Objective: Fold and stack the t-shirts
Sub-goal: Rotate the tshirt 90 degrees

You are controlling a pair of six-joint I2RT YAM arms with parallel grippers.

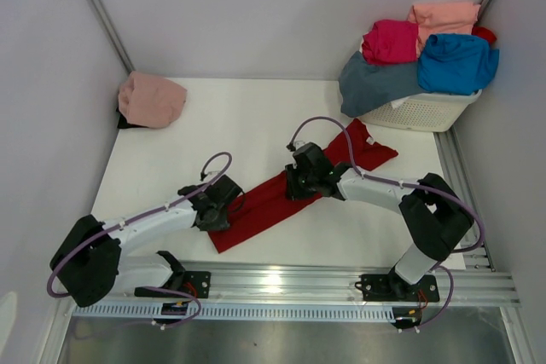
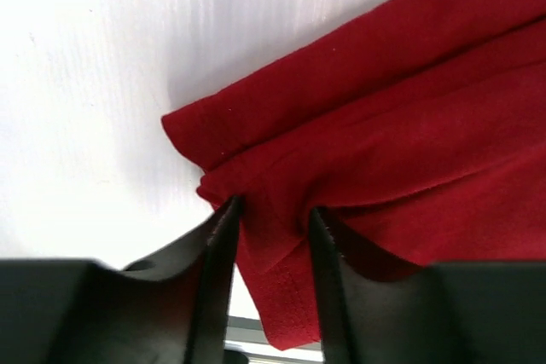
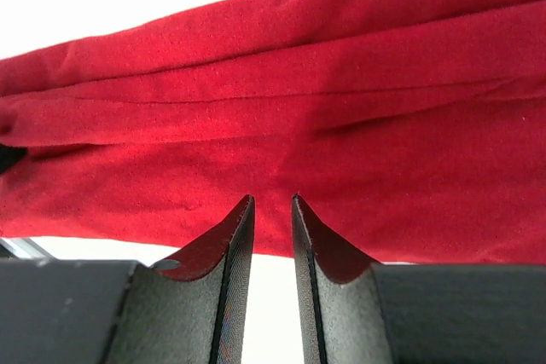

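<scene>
Red t-shirt (image 1: 264,206) is bunching inside the left gripper (image 2: 273,208); right gripper (image 3: 273,199) is looking narrow, cannot tell if holding; a thin pinch might be letting folds slip.

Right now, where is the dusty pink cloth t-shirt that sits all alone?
In the top view, the dusty pink cloth t-shirt lies bunched at the far left corner of the white table, opposite the white lattice plastic basket at the far right.

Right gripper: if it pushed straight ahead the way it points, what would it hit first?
The red shirt. The right gripper has its tips just above the shirt's near edge, not pinching it, with more red cloth straight ahead.
</scene>
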